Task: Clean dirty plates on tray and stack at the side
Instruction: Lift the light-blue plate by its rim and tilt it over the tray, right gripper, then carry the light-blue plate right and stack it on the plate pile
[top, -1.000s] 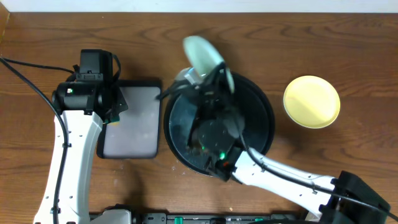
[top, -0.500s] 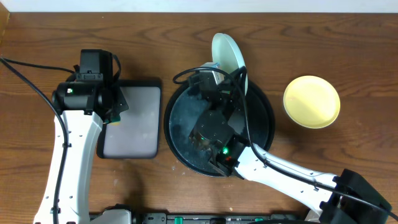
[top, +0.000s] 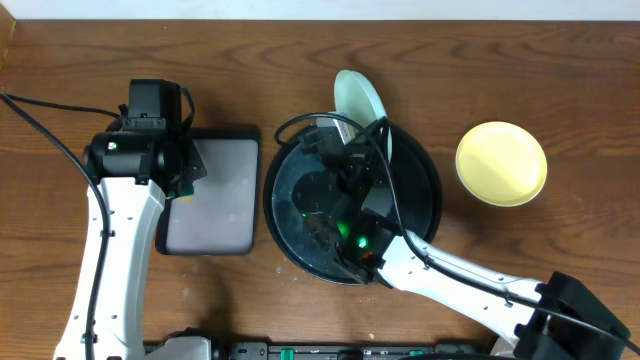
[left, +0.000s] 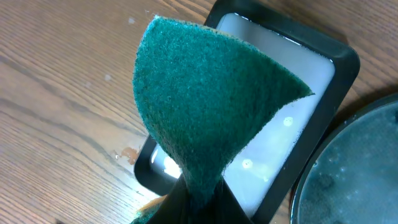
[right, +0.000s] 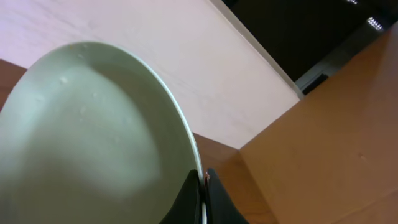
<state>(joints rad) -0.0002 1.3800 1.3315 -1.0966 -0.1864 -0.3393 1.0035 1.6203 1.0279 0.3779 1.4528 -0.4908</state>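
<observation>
My right gripper (top: 352, 128) is shut on the rim of a mint-teal plate (top: 361, 103) and holds it up on edge over the far rim of the round black tray (top: 428, 205). In the right wrist view the plate (right: 93, 137) fills the left side, with the two black fingers (right: 203, 194) pinched on its edge. A pale yellow plate (top: 501, 163) lies flat on the table right of the tray. My left gripper (top: 186, 172) is shut on a green sponge (left: 205, 99) above the left edge of the rectangular tray (left: 311, 112).
The rectangular black-rimmed tray (top: 212, 195) with pale liquid lies left of the round tray, the two almost touching. The round tray's wet floor (left: 360, 168) shows at the right of the left wrist view. My right arm (top: 460, 280) reaches in from the bottom right.
My right gripper has swung the mint plate from the tray's far left rim to the right and turned it more on edge. The left arm and sponge have not moved.
</observation>
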